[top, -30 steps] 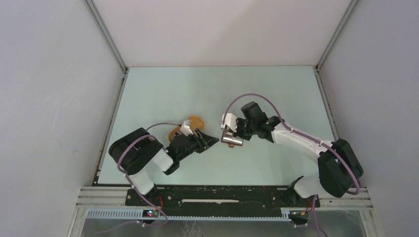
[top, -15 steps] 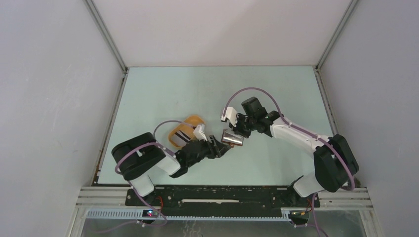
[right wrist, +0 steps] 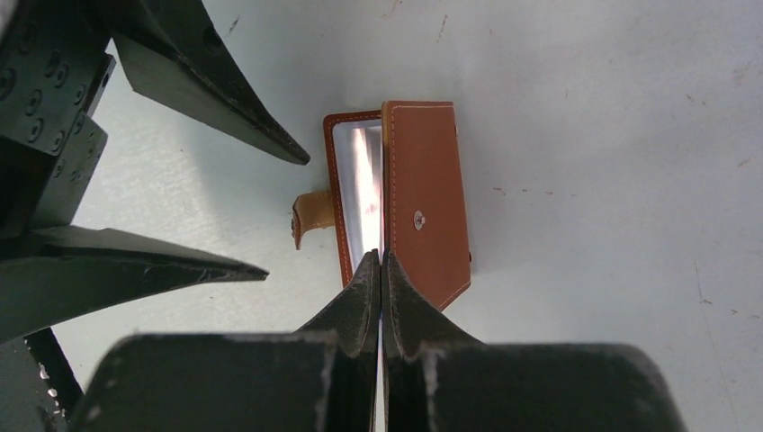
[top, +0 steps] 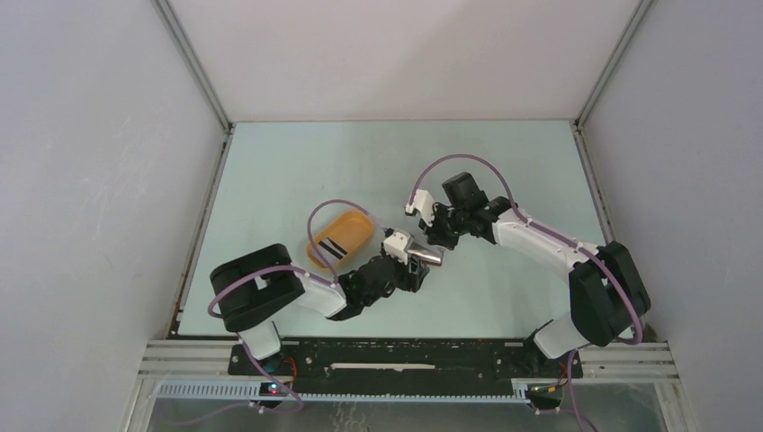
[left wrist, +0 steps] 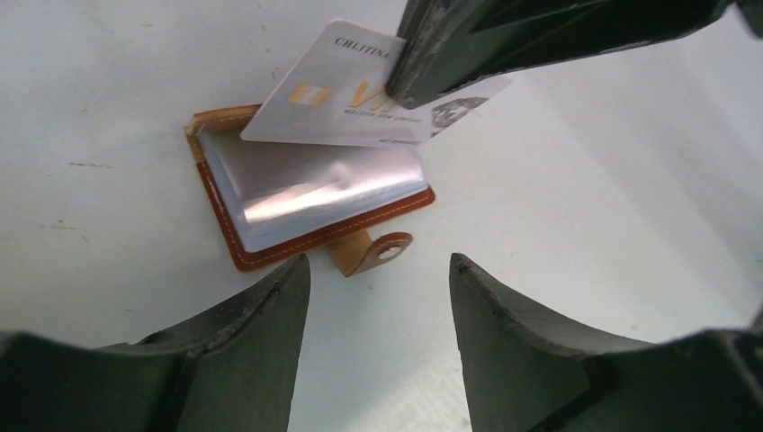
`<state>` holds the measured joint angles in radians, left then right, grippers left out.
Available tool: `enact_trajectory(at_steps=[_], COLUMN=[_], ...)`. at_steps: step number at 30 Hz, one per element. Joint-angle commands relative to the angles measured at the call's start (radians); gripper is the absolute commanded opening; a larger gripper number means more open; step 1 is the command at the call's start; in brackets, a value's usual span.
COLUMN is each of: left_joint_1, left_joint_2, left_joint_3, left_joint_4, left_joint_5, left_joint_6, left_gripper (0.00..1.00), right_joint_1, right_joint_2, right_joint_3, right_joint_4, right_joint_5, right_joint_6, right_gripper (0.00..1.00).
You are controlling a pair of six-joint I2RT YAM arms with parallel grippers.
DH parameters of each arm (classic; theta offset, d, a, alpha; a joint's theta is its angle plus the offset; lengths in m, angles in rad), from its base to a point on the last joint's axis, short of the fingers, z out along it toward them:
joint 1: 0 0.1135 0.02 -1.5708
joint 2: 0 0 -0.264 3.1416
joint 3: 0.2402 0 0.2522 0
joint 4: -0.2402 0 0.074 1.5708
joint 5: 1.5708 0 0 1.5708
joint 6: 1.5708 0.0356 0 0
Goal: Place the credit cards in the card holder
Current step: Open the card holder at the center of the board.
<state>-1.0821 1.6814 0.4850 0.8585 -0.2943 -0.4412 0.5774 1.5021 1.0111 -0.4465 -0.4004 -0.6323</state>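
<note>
gripping card (left wrist: pixel 315 108) at holder (left wrist: pixel 297 193) edge: right claw (right wrist: pixel 380 263) | left claw (left wrist: pixel 378 265) spread

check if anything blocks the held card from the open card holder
Nothing visible does. The card in the right gripper is right at the card holder; the open left gripper stands beside it.
</note>
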Motion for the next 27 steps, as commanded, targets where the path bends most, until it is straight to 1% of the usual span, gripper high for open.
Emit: enact_trajectory(at_steps=[1,9,14,22,23,26,27], left_joint_1=[-0.004,-0.004,-0.004,-0.004,-0.004,-0.004,-0.004], left_joint_2=[0.035,0.079,0.107,0.103,0.104,0.093,0.08], left_joint_3=[0.073,0.13,0.152,0.139,0.138,0.144,0.145], left_joint_4=[-0.008,-0.013,-0.032,-0.059,-0.06,-0.08,-0.092], left_joint_5=[-0.074,-0.053,-0.033,-0.023,-0.025,-0.025,-0.024], left_joint_6=[0.122,0.144,0.135,0.121,0.121,0.13,0.14], left_gripper=[0.62,0.59,0.48,0.5,0.47,0.17,0.09], right_joint_1=[-0.012,-0.017,-0.02,-0.022,-0.022,-0.024,-0.025], right_joint_2=[0.009,0.016,0.018,0.035,0.036,0.036,0.034], right_joint_3=[0.044,0.049,0.053,0.064,0.065,0.068,0.07], right_joint_4=[-0.011,-0.017,-0.023,-0.031,-0.032,-0.034,-0.034], right_joint_5=[-0.023,-0.023,-0.023,-0.018,-0.016,-0.012,-0.012], right_joint_6=[0.024,0.026,0.029,0.036,0.039,0.046,0.05], right_gripper=[0.0,0.0,0.0,0.0,0.0,0.0,0.0])
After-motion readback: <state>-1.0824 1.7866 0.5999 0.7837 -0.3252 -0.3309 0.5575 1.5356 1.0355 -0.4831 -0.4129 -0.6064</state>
